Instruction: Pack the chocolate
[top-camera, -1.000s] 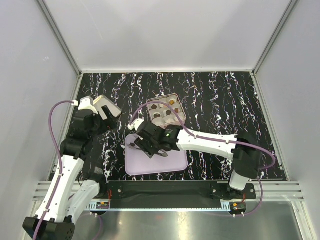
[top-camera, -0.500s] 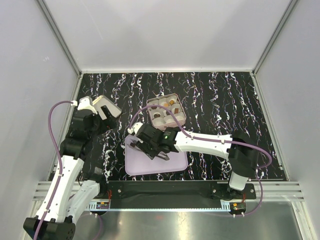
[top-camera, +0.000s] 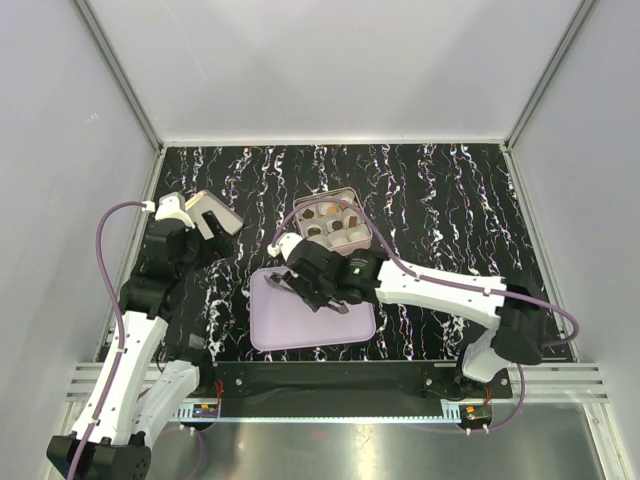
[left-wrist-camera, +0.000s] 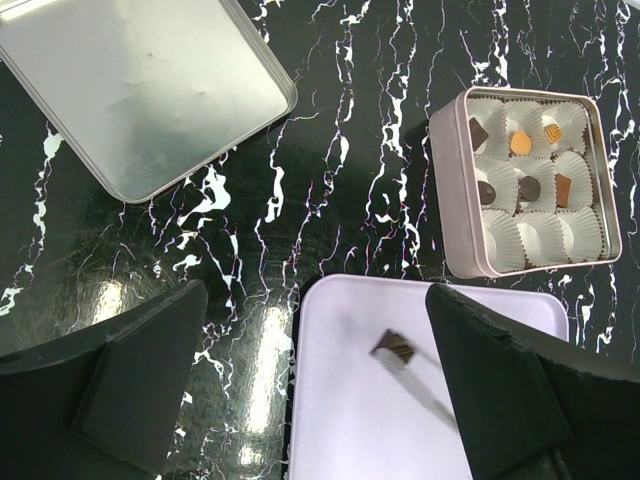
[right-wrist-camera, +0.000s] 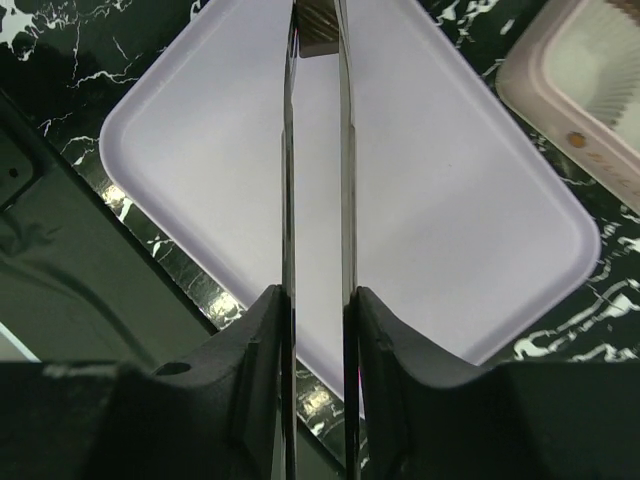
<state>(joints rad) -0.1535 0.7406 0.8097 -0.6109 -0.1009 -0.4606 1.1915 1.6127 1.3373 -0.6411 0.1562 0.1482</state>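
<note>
Right wrist: right claw (right-wrist-camera: 317, 22) is nearly closed, its thin fingers (right-wrist-camera: 290, 150) pinching one dark piece (right-wrist-camera: 318, 40) at the very tips. A tip grip makes sense, since the piece is tiny and slim tips should fit inside a paper cup without crushing its walls.

Tray (right-wrist-camera: 450, 250) sits directly under the claw. The piece looks lifted off it, but height is hard to judge. Tin (right-wrist-camera: 560, 100) is just beyond the tips and off to one side, so the carry looks short.

Left wrist shows six more pieces (left-wrist-camera: 529, 188) sitting in cups, two rows filled. The row of empty cups (left-wrist-camera: 545, 237) nearest the right claw is the likely target.

Left claw (left-wrist-camera: 315, 295) is spread wide and holds nothing. It sits well off to the side of the right claw, with the lid (left-wrist-camera: 140, 90) just ahead of it. My guess is that this spot leaves the carry path free. The lid lies apart from the tin, so access from above is open.

Risk: the piece twists or slips from the tips in transit. Lower it into the cup before releasing.
</note>
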